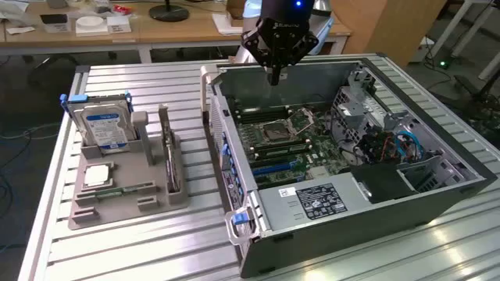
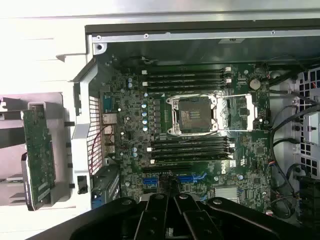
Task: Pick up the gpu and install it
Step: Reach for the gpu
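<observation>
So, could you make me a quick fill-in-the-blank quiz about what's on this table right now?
1. The gripper hangs above the computer case with its fingers ____.
2. The gpu stands on edge in the gray holder, so the gripper holds ____.
3. The hard drive in that holder has a ____ label.
4. In the exterior view, the holder sits on the case's ____ side.

Missing words: shut; nothing; blue; left.
</observation>
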`<state>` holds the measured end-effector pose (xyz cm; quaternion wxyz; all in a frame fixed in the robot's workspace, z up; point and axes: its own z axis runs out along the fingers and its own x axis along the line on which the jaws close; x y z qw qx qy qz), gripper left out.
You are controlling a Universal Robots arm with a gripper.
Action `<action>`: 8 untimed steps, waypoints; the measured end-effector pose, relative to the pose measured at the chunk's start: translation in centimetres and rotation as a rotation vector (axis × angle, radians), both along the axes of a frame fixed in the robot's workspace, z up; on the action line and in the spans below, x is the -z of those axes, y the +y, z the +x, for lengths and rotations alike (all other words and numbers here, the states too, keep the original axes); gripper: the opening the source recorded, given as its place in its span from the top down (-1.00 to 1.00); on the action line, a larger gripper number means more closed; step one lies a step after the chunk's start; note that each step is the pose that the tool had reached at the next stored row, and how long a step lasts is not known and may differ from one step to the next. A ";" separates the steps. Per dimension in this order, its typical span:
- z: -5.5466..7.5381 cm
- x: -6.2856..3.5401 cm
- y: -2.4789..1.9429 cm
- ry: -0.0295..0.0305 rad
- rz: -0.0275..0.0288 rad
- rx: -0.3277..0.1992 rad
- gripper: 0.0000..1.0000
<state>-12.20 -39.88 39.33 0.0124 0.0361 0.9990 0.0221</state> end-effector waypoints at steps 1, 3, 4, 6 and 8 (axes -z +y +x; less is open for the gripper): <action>0.0 0.00 0.00 0.0000 -0.0001 0.000 0.79; 0.0 0.00 0.00 -0.0002 -0.0001 0.000 0.79; -0.1 0.00 0.00 -0.0002 -0.0001 0.000 0.79; -0.2 0.00 -0.01 -0.0002 -0.0001 0.000 0.79; -0.4 0.00 0.00 -0.0001 -0.0001 0.000 0.79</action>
